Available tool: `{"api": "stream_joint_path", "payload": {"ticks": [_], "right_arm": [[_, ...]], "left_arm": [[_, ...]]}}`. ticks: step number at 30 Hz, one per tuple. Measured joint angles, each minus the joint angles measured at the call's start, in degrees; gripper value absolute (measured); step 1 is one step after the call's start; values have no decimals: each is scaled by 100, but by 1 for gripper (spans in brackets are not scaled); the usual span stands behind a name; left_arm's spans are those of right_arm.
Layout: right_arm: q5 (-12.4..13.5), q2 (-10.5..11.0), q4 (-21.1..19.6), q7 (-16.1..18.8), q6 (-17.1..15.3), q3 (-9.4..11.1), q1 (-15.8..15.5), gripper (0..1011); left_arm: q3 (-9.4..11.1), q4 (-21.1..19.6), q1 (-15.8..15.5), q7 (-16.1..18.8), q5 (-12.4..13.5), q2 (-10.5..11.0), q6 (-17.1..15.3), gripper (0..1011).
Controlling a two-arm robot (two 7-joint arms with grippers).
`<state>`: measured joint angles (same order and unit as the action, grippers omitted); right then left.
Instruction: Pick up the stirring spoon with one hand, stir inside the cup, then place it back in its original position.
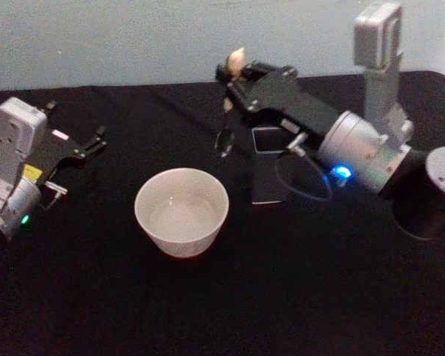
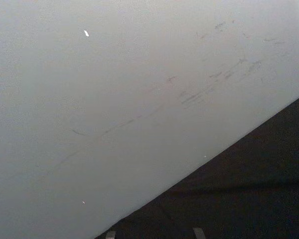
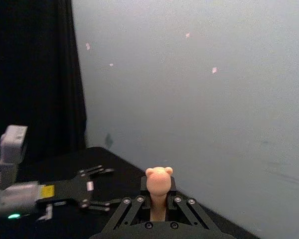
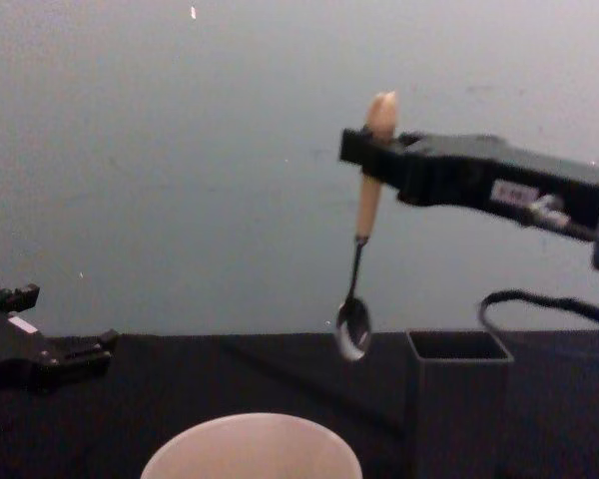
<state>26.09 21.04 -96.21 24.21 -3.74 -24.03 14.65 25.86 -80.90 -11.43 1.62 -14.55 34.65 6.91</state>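
Note:
My right gripper [image 4: 364,158] is shut on the stirring spoon's beige handle [image 4: 371,190], just below its knob tip [image 3: 159,180]. The stirring spoon [image 1: 228,111] hangs upright, its shiny bowl [image 4: 352,327] pointing down, in the air to the left of the dark square holder [image 4: 458,399]. The cream cup [image 1: 182,211] stands on the black table nearer to me and to the left of the spoon; it looks empty. The holder [image 1: 268,174] sits under the right arm. My left gripper [image 1: 89,145] rests parked at the far left with its fingers apart.
A black cloth [image 1: 230,297] covers the table, and a pale wall [image 4: 180,150] stands close behind it. A black cable [image 1: 304,185] loops from the right arm beside the holder. A dark cylinder [image 1: 441,185] sits at the right edge.

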Motion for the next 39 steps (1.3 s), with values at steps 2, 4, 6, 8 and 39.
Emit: {"api": "stream_joint_path", "payload": {"ticks": [2, 4, 6, 8, 39], "right_arm": [[-2, -25, 50, 38, 7, -96, 20, 159], [-3, -45, 85, 66, 17, -162, 29, 159], [-5, -62, 118, 90, 33, -223, 37, 159], [-12, -78, 168, 124, 60, -302, 45, 159], [-338, -126, 829, 452, 522, -725, -60, 159]], "left_arm": [[0, 0, 0, 0, 0, 0, 0, 1001], [0, 0, 0, 0, 0, 0, 0, 1001], [0, 0, 0, 0, 0, 0, 0, 1001], [0, 0, 0, 0, 0, 0, 0, 1001], [0, 0, 0, 0, 0, 0, 0, 1001]]}}
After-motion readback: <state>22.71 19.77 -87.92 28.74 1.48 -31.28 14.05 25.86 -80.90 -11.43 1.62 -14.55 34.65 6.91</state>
